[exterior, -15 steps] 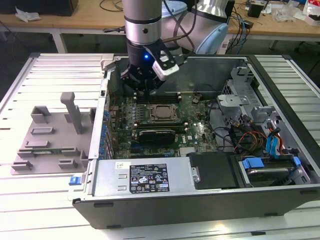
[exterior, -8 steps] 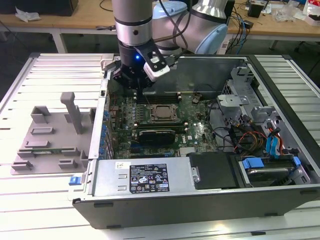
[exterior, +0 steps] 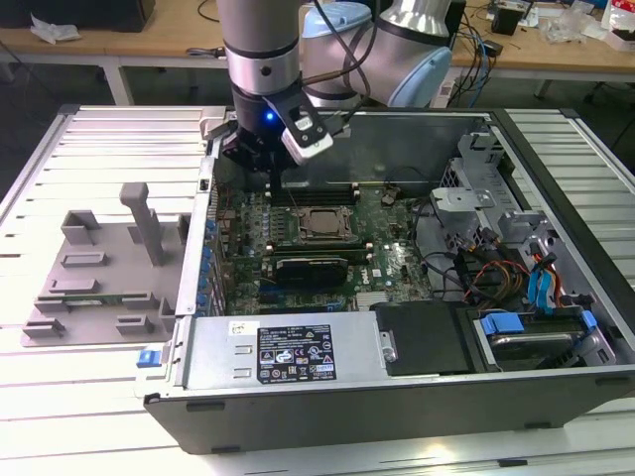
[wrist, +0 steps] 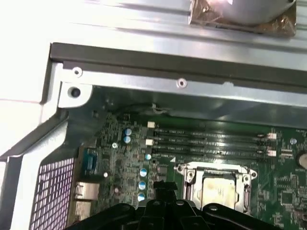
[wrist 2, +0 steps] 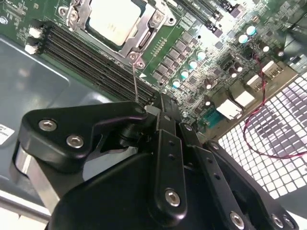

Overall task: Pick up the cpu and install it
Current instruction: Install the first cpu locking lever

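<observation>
The cpu is a pale silvery square lying flat inside the metal-framed socket on the green motherboard. It also appears in the first wrist view as the cpu, and in the exterior view as the cpu in the middle of the board. My black gripper hovers above the board beside the socket's corner, jaws shut with nothing seen between them. A thin metal lever rises from the socket corner toward it. In the exterior view the gripper hangs over the board's far corner on that view's left.
The open computer case lies on a slatted white table. Memory slots run beside the socket, and capacitors stand near the gripper. A grey slotted tray sits on the exterior view's left. Drive bays and cables fill the right.
</observation>
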Available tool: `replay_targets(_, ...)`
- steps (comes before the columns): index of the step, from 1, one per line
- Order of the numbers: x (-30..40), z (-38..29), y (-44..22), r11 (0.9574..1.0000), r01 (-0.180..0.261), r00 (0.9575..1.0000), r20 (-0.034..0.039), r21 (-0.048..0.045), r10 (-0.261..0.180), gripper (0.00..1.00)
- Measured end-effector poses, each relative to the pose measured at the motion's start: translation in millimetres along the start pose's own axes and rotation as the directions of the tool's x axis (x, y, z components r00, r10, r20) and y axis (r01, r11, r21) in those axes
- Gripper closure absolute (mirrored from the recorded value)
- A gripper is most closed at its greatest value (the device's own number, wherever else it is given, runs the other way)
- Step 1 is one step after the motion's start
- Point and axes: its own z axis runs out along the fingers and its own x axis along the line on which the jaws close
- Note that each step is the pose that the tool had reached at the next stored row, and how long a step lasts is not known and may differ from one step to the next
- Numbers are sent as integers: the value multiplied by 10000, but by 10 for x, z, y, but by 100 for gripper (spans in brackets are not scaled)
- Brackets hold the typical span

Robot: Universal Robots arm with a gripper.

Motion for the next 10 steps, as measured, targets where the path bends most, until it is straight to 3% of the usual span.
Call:
replay_targets(2, 2, 41, -6, 10000, 0, 10000, -1, -15, 0, 89)
replay_targets(4, 4, 55, -8, 9999, -4, 10000, 8, -134, 4, 89)
replay_targets(6, 16, 66, -8, 9985, -22, 10000, 48, -539, 24, 89)
replay_targets(9, 33, 101, -11, 9960, -34, 10000, 79, -896, 41, 89)
replay_targets(10, 28, 110, -13, 9955, -38, 10000, 83, -944, 46, 89)
